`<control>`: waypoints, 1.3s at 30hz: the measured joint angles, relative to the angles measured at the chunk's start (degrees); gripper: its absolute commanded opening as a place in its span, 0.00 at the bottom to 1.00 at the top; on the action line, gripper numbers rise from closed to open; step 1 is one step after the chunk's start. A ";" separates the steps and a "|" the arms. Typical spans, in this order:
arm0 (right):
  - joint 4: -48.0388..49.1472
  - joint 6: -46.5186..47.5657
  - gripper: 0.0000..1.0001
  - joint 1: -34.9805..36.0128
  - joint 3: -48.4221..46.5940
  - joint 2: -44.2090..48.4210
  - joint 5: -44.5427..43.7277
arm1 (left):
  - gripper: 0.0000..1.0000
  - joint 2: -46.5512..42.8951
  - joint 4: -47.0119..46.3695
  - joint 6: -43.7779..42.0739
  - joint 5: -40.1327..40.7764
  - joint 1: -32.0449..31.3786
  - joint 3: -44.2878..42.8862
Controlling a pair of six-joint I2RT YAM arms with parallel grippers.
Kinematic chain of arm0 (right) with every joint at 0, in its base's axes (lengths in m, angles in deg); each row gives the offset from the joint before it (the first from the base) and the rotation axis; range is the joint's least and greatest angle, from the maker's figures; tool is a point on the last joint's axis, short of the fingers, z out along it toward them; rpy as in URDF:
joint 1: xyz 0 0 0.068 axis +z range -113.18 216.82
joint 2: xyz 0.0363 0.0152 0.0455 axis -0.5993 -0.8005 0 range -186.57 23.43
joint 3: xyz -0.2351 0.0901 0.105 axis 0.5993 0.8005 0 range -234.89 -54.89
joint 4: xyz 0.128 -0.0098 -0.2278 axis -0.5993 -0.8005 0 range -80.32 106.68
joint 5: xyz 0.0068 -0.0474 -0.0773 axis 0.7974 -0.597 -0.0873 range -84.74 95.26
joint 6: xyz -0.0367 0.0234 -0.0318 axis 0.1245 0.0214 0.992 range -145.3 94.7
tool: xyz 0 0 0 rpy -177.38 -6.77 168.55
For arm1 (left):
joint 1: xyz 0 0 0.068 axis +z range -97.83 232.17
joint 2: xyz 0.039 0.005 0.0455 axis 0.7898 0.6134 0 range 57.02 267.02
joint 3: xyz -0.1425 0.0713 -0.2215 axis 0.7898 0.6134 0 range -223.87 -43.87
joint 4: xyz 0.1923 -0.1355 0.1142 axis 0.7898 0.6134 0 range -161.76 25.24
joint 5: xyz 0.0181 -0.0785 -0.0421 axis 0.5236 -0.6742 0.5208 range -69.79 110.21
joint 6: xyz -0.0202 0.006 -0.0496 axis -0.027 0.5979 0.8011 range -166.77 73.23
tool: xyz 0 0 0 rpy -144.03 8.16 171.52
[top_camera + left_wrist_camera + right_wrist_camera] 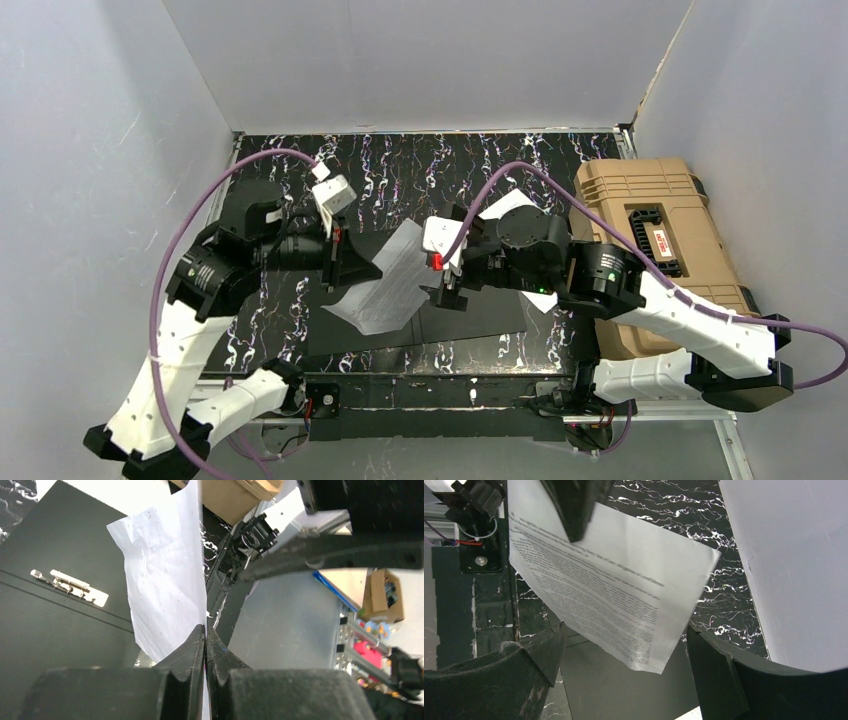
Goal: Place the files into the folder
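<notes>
A white printed sheet of the files (385,285) hangs tilted above the open folder (470,325), which lies flat with its black inside up. My left gripper (345,268) is shut on the sheet's left edge; in the left wrist view the jaws (205,630) pinch the paper (165,580) beside the folder's metal clip (70,587). My right gripper (448,292) is open and empty over the folder, just right of the sheet. In the right wrist view the sheet (609,585) hangs ahead of its spread fingers (529,665), with the black folder (624,690) beneath.
A bulky tan plastic case (650,240) stands along the right side of the table. More white paper (510,205) shows under the right arm. Grey walls close in the left, back and right. The black marbled table top (420,170) stretches behind.
</notes>
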 measured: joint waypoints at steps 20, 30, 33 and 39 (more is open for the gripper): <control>-4.20 -2.91 0.80 -0.22 -1.75 2.23 20.15 | 0.00 -10.12 4.11 -10.84 -1.18 -9.01 -0.42; -5.22 -7.78 0.37 -0.26 0.07 2.14 24.30 | 0.00 -10.69 5.49 -12.59 -3.17 -9.01 -3.85; -5.07 -9.05 0.31 -0.26 0.74 2.49 25.42 | 0.00 -10.86 5.62 -12.94 -3.17 -9.01 -4.13; -4.79 -11.10 0.29 -0.26 2.21 4.87 26.40 | 0.00 -10.86 6.45 -13.20 -2.27 -9.01 -4.79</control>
